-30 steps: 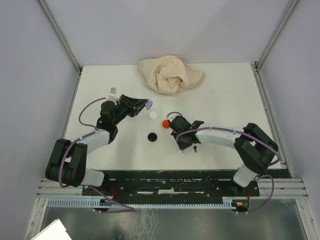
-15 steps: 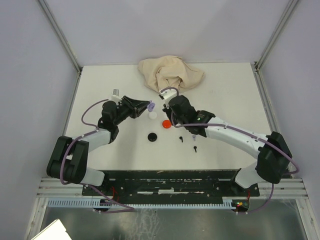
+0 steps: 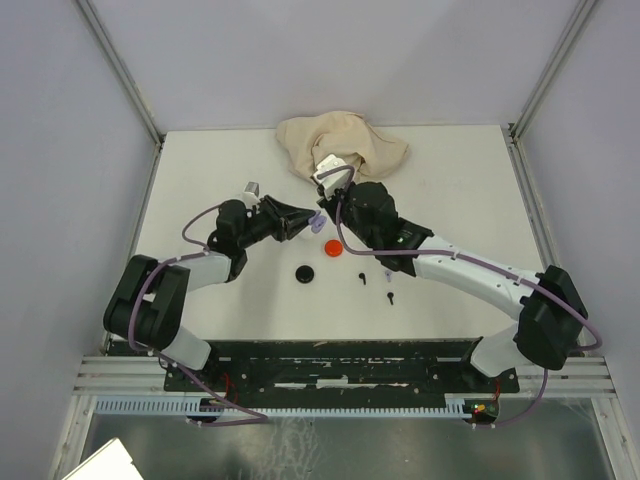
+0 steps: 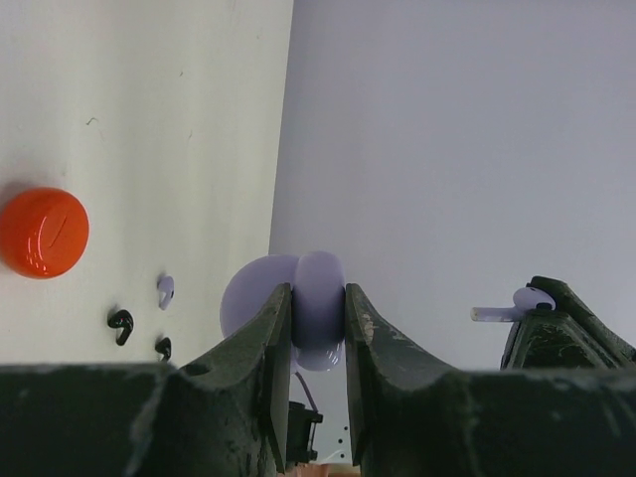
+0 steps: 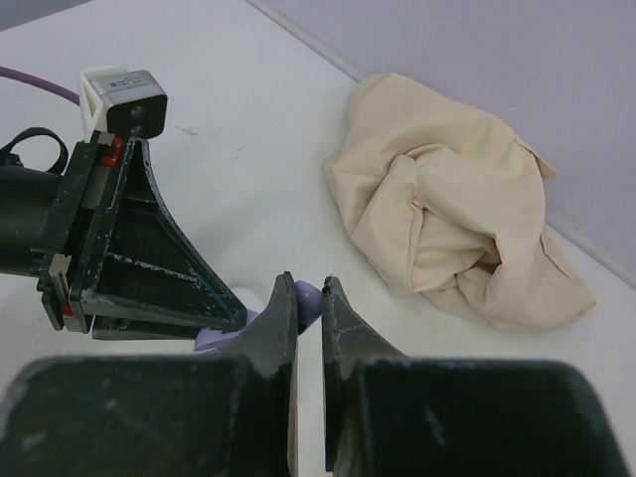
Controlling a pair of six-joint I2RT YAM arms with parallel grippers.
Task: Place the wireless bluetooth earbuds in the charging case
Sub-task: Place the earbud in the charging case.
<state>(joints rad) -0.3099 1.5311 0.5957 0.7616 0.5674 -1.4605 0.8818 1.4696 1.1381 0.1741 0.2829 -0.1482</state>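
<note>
Far left on the white table [image 3: 450, 185]: left arm bent inward, left gripper [image 4: 318, 306] drawn in to a narrow gap and clamped on the lavender charging case [image 4: 250, 296]. Gripped across its thin edge between dark, scuffed wedge-shaped fingers [image 4: 248, 358]. Round, smooth, glossy plastic, in two rounded halves, one showing behind the other. Held above the tabletop.

Just right of it: right gripper [image 5: 307, 288], all but closed, pinching a lavender earbud [image 4: 530, 297] at the very tips. Bulbous head, thin pale stem sticking out sideways. Close to the case, not touching it and not seated in it. Gripped by black flat-sided fingers [image 5: 270, 330], chipped pale along the edges.

Below the two grippers, flat on the table: a black disc [image 3: 304, 273], dull and round; then a red disc [image 3: 332, 247], shiny and slightly domed, apart from the held case. Further right, one black earbud [image 3: 361, 278] and another black earbud [image 3: 390, 296], tiny, hooked, lying loose and apart from each other. In the left wrist view, a loose lavender earbud [image 4: 165, 289] lying near the black ones.

Toward the back edge: a cream cloth [image 3: 342, 148], soft, matte, crumpled into a folded heap just behind the right wrist.
</note>
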